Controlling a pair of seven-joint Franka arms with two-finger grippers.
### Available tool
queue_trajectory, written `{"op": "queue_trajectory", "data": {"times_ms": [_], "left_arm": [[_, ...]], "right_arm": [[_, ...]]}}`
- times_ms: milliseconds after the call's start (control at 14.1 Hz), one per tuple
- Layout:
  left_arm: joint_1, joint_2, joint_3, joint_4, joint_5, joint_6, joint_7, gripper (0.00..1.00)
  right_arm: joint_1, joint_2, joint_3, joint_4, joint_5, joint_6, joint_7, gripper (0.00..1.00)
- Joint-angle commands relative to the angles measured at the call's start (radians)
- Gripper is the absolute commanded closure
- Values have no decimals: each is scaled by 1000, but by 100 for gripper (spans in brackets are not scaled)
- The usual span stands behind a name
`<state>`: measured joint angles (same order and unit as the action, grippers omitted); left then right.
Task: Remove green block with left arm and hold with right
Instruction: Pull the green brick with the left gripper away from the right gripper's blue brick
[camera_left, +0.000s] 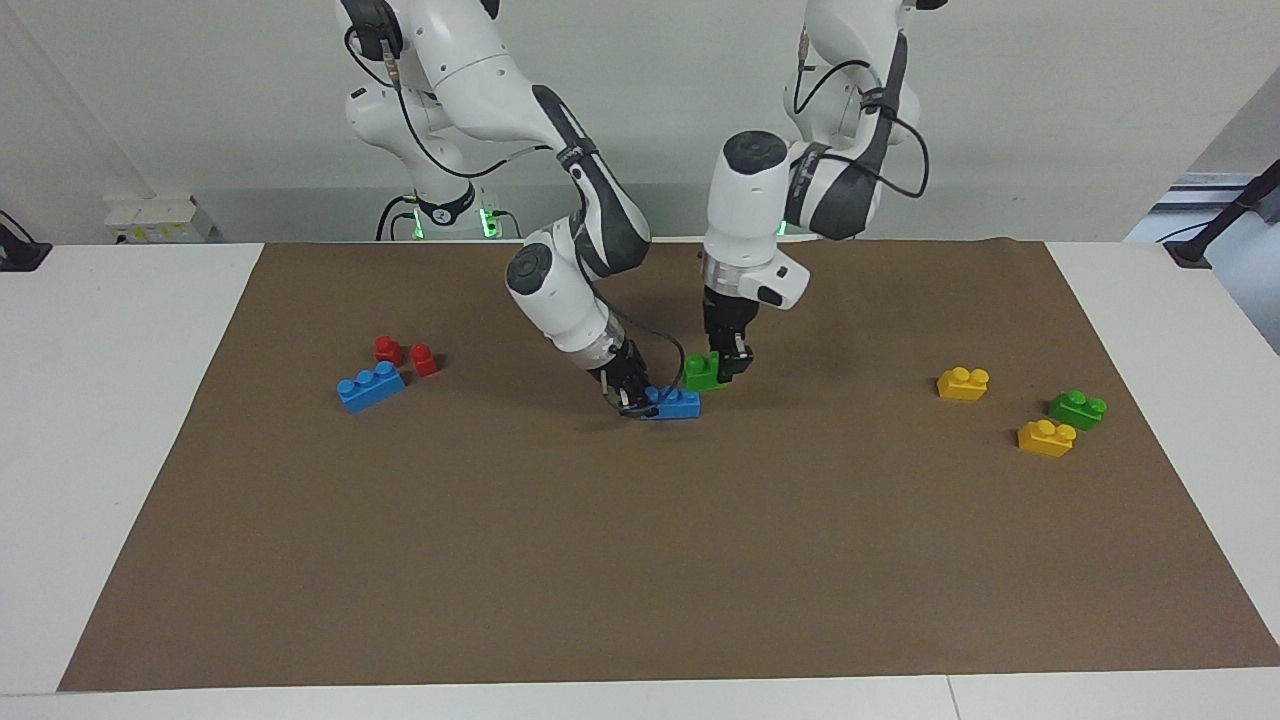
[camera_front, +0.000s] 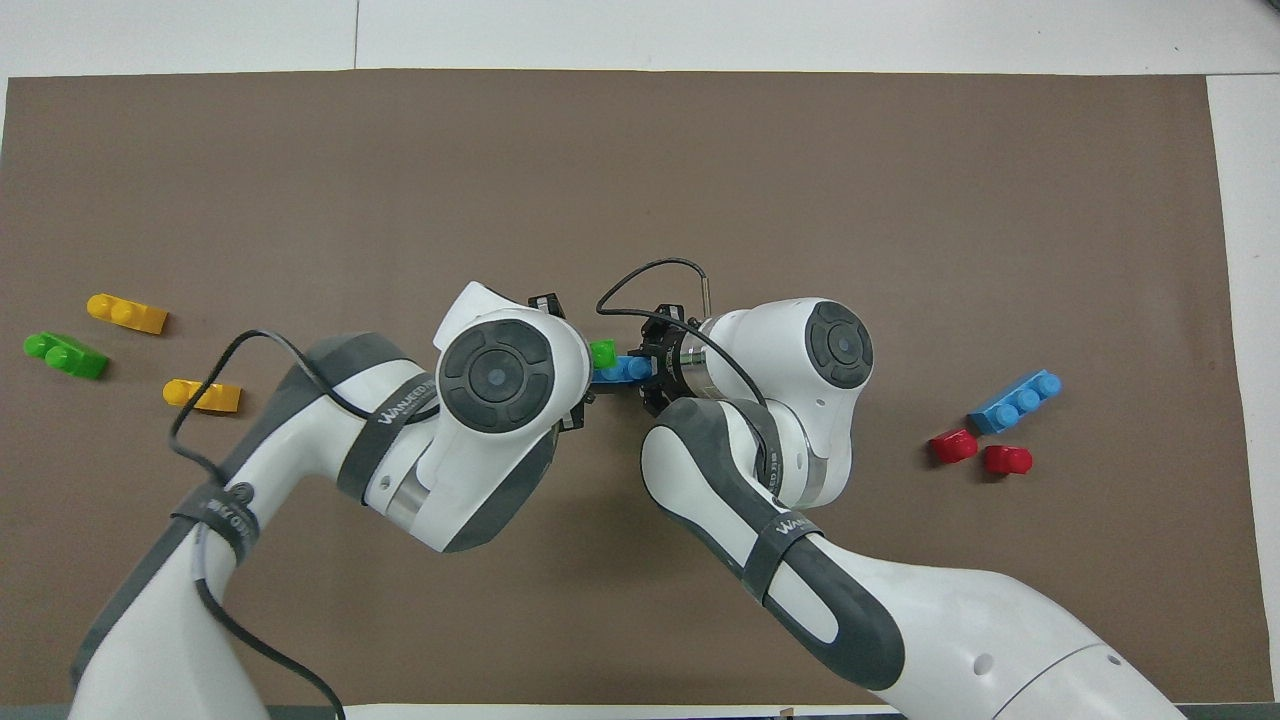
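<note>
1. Green block (camera_left: 701, 372) is mid-table (camera_left: 640, 580), above the blue brick's (camera_left: 680, 404) end toward the left arm. I cannot tell whether it is still on the brick's studs or already lifted clear.
2. Left hand (camera_left: 733, 366) points straight down and pinches the green block from the side toward the left arm.
3. Right hand (camera_left: 628, 398) reaches in low at a slant and clamps the blue brick's other end, pinning it to the table.
4. Step in hand, as I judge it: taking the green block off the brick. Both grips are set, and I cannot tell whether the studs have let go.
5. Next move calls for carrying the green block away with the left arm while the right arm holds the brick down.
6. Facing view shows the heights: the green block above the brick, the right hand down at the blue brick, the left hand raised, and each hand's contact.
7. Overhead view hides both hands under the wrists; only a sliver of green block (camera_front: 602, 353) and blue brick (camera_front: 628, 369) shows between them. It does show that the two arms meet end to end along the brick's length.
8. Second green block (camera_left: 1077, 408) lies untouched near the left arm's end of the table.
</note>
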<state>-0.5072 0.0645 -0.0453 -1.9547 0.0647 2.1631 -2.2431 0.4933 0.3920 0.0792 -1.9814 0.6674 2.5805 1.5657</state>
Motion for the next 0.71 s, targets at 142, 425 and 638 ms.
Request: {"op": "queue_trajectory", "data": {"times_ms": [142, 425, 638], "left_arm": [[250, -112, 2, 16, -132, -187, 496, 100], [432, -101, 7, 42, -158, -215, 788, 100], [519, -46, 7, 59, -158, -183, 919, 100]], "right_arm": [[-149, -47, -22, 35, -76, -184, -229, 100], [-428, -74, -21, 44, -161, -330, -531, 100], [-557, -79, -22, 38, -161, -413, -575, 100]]}}
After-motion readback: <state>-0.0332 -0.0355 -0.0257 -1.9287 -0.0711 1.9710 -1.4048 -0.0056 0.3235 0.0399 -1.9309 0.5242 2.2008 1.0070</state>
